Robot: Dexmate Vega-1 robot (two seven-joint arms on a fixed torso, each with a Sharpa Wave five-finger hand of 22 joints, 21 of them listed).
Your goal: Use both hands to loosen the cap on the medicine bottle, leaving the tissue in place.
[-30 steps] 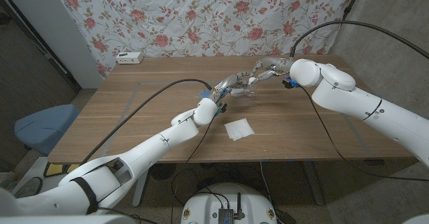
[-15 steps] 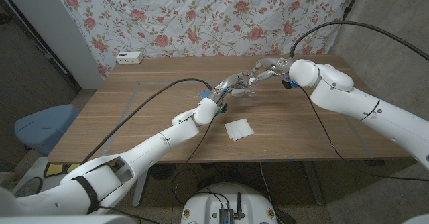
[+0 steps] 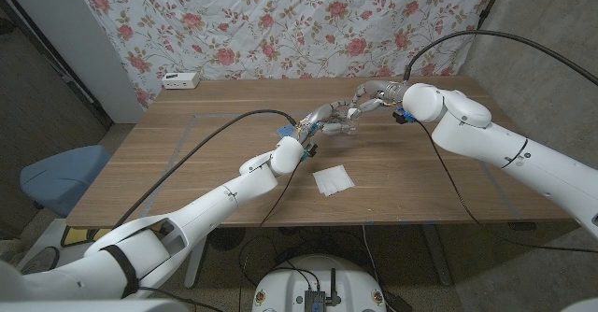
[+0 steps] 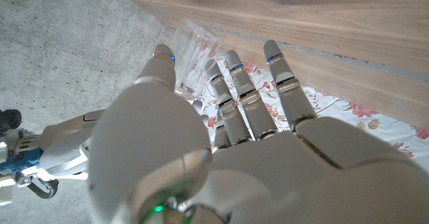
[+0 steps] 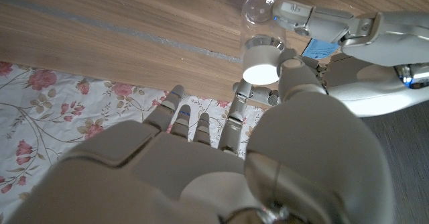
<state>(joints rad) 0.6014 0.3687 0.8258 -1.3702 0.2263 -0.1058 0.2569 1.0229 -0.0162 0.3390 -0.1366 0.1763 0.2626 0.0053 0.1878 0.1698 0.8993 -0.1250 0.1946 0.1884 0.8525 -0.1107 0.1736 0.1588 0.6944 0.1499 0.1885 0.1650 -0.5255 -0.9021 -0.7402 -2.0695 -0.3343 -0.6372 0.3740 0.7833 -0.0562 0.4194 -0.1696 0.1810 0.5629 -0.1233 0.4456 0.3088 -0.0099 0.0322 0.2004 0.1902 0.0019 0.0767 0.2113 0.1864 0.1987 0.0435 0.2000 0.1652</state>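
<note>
A plain wooden table [image 3: 187,153] carries everything here, with faint tape lines marked across the top. A folded white tissue [image 3: 334,179] is laid flat on the wood toward the near edge. The clear medicine bottle [image 3: 348,125] is held in the left gripper above the table well beyond the tissue, further from the near edge, and its white cap [image 5: 261,68] can be made out in the right wrist view. A small white box [image 3: 180,80] is parked at the table's far edge, way off to the left of the tissue, right by the floral cloth.
</note>
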